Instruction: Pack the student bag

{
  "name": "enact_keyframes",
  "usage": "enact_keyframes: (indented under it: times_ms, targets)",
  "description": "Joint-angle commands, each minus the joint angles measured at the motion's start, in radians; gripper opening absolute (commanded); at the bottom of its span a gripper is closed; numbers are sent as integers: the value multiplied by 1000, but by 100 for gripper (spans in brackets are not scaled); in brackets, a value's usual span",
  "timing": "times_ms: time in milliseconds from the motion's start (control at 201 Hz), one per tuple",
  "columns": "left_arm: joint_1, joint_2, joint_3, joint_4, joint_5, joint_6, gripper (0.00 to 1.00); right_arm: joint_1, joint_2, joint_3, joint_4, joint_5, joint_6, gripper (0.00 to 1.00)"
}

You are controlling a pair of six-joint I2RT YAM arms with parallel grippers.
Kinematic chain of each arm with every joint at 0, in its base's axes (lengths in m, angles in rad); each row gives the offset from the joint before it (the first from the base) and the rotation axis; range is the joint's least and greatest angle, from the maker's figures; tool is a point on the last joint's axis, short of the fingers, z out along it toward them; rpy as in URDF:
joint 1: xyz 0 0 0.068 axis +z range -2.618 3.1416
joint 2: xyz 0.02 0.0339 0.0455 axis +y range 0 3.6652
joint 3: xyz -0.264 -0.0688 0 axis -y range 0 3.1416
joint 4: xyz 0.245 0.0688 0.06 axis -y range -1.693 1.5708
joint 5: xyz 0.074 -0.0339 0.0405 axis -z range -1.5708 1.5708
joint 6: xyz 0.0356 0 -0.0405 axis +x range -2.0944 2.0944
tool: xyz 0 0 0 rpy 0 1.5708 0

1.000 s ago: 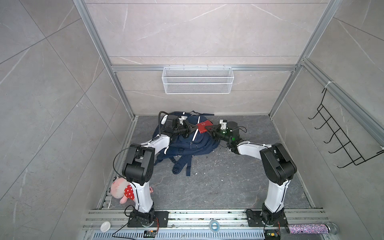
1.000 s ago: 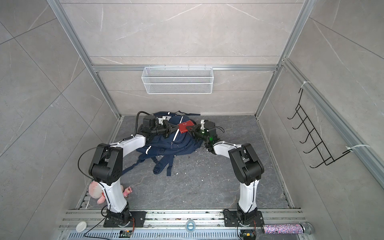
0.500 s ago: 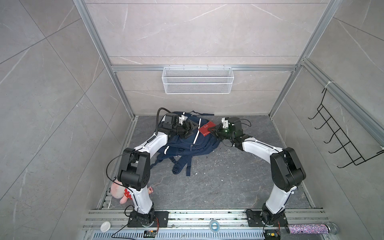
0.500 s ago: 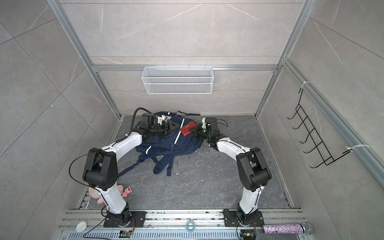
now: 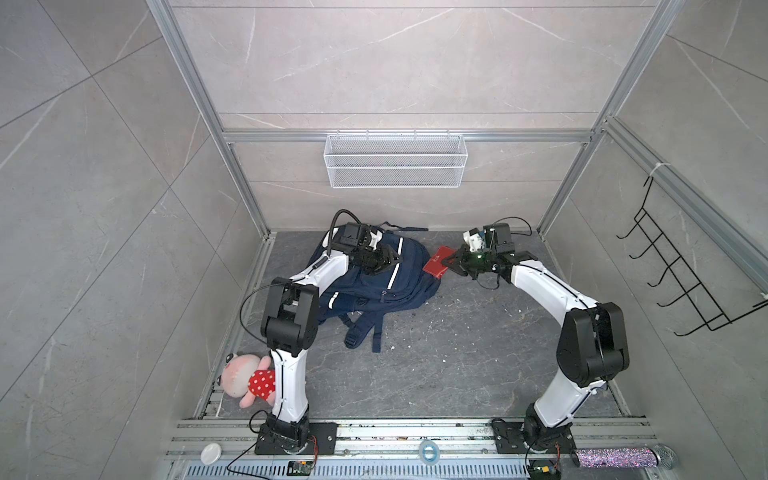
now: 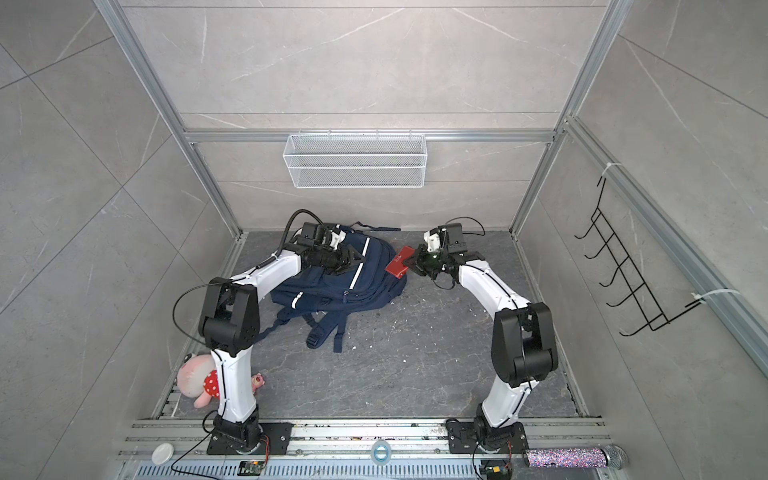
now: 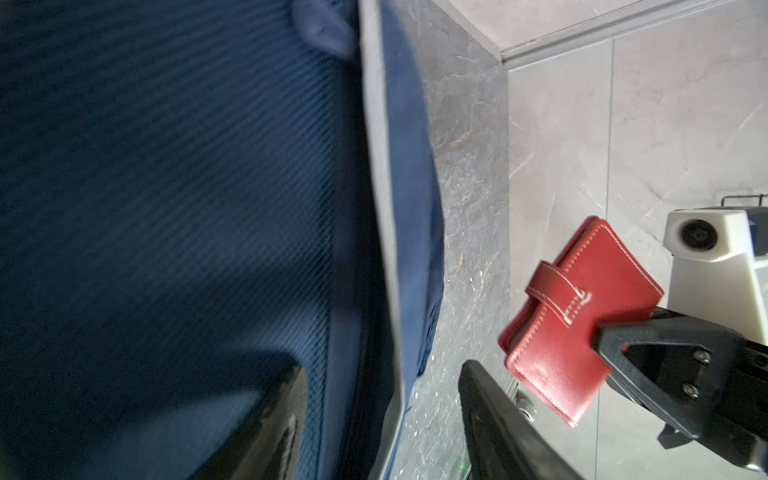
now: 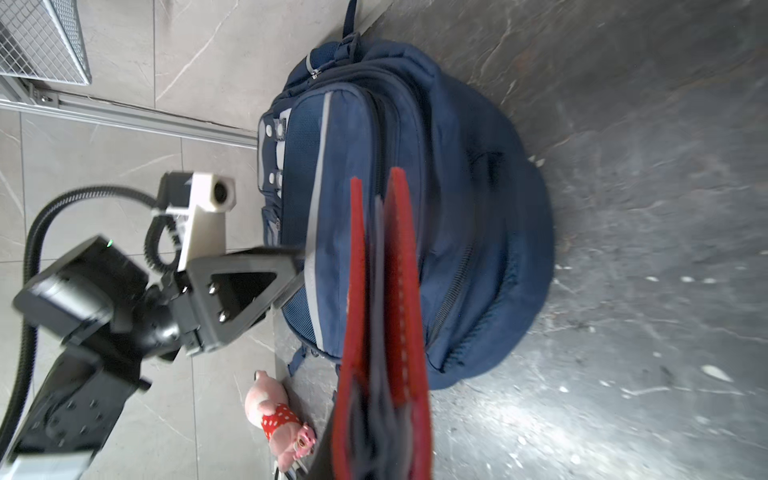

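student bag (image 5: 374,286): navy backpack, lies flat on the dark stone floor (image 5: 478,353), centre-left of frame in both top views, close to the back wall. white stripes face up. straps (image 5: 365,328) trail toward lower frame.

left gripper (image 5: 388,264) is over the bag's upper part, arm reaching in from lower left. left wrist view: released, jaws apart, bag's white-striped edge running btwn them. one finger (image 7: 266,428) lies against the mesh fabric. the other finger (image 7: 494,419) is off the bag's edge w/ floor showing btwn it and the cloth. no pinch on the cloth that i can see.

right gripper (image 5: 448,262), right of centre in the top views, is clenched on a red wallet (image 5: 436,262): leather, white stitching, strap tab across the fold. gripped by one end, tilted, free end pointing toward the bag. in a top view the wallet (image 6: 399,261) sits at the bag's upper-right edge. left wrist view: wallet (image 7: 582,320) is clear of the bag, bare floor btwn the two. right wrist view: wallet (image 8: 382,311) seen edge-on, covers a bit splayed, bag beyond it.

other: plush pig (image 5: 245,380) in red dotted dress, lower left, just beside the left arm's lower link. white wire basket (image 5: 395,162) on back wall, above the bag in frame. black hook rack (image 5: 681,274) on the right wall.
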Motion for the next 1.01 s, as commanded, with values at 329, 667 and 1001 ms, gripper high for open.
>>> enact_keyframes:
  times_ms: [329, 667, 1001]
  targets:
    - [-45, -8, 6, 47, 96, -3, 0, -8, 74, 113, -169, -61, -159, 0]
    - [-39, -236, -59, 147, 207, -87, 0, 44, 238, 298, -152, -282, -195, 0]
    - [-41, -315, -115, 216, 257, -130, 0, 156, 409, 463, 12, -395, -21, 0]
